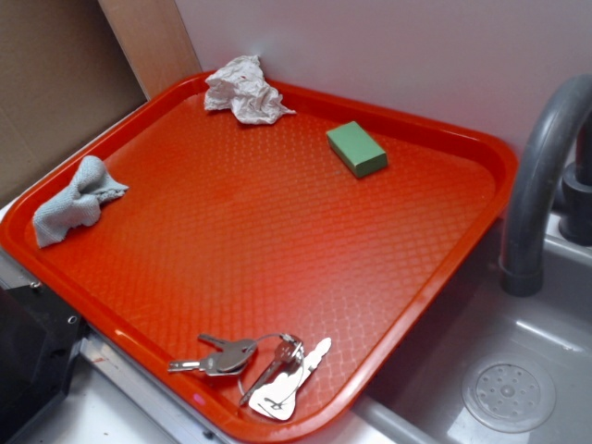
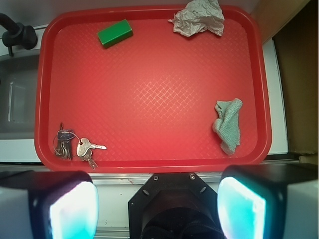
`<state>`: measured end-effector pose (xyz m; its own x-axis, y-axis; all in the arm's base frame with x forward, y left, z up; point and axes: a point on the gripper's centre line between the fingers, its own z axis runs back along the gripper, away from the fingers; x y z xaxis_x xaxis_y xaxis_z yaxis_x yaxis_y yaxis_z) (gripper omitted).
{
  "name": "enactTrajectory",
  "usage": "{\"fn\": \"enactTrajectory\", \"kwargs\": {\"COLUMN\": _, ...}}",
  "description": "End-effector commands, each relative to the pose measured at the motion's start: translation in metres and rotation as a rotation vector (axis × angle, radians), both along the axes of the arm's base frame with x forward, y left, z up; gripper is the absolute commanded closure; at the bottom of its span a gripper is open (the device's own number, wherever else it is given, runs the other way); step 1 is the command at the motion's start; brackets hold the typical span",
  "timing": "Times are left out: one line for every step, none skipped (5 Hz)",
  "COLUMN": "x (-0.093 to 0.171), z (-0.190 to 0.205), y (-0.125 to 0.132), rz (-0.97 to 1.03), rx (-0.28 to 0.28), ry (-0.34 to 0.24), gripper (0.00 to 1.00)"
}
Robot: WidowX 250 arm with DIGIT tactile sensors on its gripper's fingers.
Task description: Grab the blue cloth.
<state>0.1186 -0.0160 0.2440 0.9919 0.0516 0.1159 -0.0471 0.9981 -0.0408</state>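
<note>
The blue cloth (image 1: 74, 202) is a small bunched pale grey-blue rag lying near the left rim of the red tray (image 1: 504, 176). In the wrist view the blue cloth (image 2: 228, 124) sits at the tray's right side, close to the near rim. My gripper (image 2: 157, 209) hangs high above the tray's near edge, far from the cloth. Its two fingers stand wide apart with nothing between them. The exterior view does not show the gripper.
On the tray also lie a white crumpled paper wad (image 1: 242, 90), a green block (image 1: 357, 148) and a bunch of keys (image 1: 252, 363). A grey faucet (image 1: 536, 185) and sink (image 1: 509, 393) stand to the right. A pale grey wall (image 1: 55, 83) rises behind.
</note>
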Motion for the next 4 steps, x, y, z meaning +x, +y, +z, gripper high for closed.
{"fn": "enactTrajectory", "kwargs": {"x": 0.000, "z": 0.000, "y": 0.000, "rz": 0.000, "rx": 0.000, "ry": 0.000, "gripper": 0.00}}
{"fn": "enactTrajectory", "kwargs": {"x": 0.028, "z": -0.046, "y": 0.050, "rz": 0.249, "rx": 0.080, "ry": 0.020, "gripper": 0.00}}
{"fn": "enactTrajectory", "kwargs": {"x": 0.028, "z": -0.079, "y": 0.098, "rz": 0.501, "rx": 0.133, "ry": 0.016, "gripper": 0.00}}
{"fn": "enactTrajectory", "kwargs": {"x": 0.021, "z": -0.118, "y": 0.123, "rz": 0.658, "rx": 0.170, "ry": 0.037, "gripper": 0.00}}
